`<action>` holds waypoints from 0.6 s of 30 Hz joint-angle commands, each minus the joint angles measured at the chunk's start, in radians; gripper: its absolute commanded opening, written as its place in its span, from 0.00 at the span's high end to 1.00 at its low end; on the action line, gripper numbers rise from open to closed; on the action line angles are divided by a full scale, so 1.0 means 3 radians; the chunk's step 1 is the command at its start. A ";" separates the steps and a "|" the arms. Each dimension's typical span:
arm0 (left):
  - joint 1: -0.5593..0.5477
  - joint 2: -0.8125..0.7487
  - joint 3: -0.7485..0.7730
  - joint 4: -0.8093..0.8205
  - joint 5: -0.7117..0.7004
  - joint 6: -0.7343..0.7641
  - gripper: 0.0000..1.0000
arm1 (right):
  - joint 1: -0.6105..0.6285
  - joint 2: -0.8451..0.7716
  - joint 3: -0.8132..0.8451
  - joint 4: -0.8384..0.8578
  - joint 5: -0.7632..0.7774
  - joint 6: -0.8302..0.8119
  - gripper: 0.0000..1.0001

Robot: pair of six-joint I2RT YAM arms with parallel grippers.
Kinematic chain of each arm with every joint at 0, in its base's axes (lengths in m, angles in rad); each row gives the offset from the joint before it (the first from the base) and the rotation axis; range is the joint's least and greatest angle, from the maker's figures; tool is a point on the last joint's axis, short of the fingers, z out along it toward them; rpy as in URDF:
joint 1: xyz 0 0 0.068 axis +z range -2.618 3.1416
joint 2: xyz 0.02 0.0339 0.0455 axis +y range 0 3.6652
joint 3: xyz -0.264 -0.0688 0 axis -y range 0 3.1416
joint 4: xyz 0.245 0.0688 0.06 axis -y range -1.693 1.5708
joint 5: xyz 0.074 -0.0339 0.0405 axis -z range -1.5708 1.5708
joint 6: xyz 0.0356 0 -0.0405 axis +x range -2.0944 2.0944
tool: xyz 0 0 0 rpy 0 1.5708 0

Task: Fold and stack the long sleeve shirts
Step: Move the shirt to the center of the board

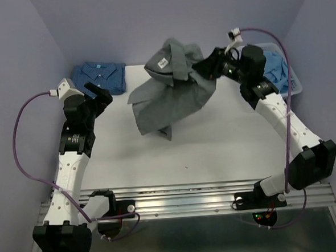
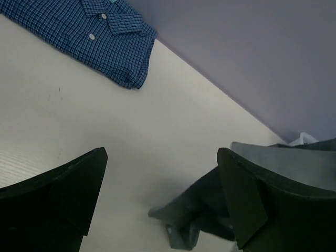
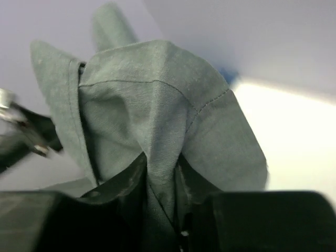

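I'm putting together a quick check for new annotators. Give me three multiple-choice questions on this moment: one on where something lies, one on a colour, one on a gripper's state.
1. Where on the table does the blue checked shirt lie?
A) near right
B) far left
C) centre

2. What colour is the shirt in the right gripper?
A) white
B) red
C) grey

3. How is the left gripper?
A) open, empty
B) shut on cloth
C) shut, empty

Answers:
1 B, it lies folded at the far left corner.
2 C, the gripper pinches the grey shirt and holds it up.
3 A, its jaws stand wide apart with nothing between them.
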 commanded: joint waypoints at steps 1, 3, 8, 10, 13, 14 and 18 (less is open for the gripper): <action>-0.0002 -0.0017 -0.0131 -0.0086 0.0095 -0.0010 0.01 | -0.0031 -0.0748 -0.1218 -0.0101 0.1399 0.0098 0.23; -0.0002 0.0075 -0.0188 -0.0198 0.0243 0.0005 0.01 | -0.0031 -0.1014 -0.1869 -0.0488 0.1983 0.0155 0.00; -0.0012 0.0361 -0.0422 -0.0408 0.0586 0.0021 0.01 | -0.0031 -0.1307 -0.2192 -0.1364 0.2980 0.0089 0.00; -0.0037 0.0402 -0.0525 -0.0403 0.0831 0.0000 0.01 | -0.0031 -0.1394 -0.2228 -0.1432 0.2972 0.0022 0.00; -0.0282 0.0402 -0.0719 -0.0398 0.0929 -0.0010 0.01 | 0.0025 -0.1384 -0.2218 -0.1340 0.2579 -0.0269 0.00; -0.0369 0.0382 -0.0806 -0.0408 0.0939 -0.0015 0.01 | 0.0081 -0.1298 -0.2188 -0.1335 0.2431 -0.0457 0.00; -0.0661 0.0280 -0.1158 -0.0414 0.1042 -0.0178 0.01 | 0.0582 -0.0843 -0.1917 -0.1284 0.2608 -0.0892 0.00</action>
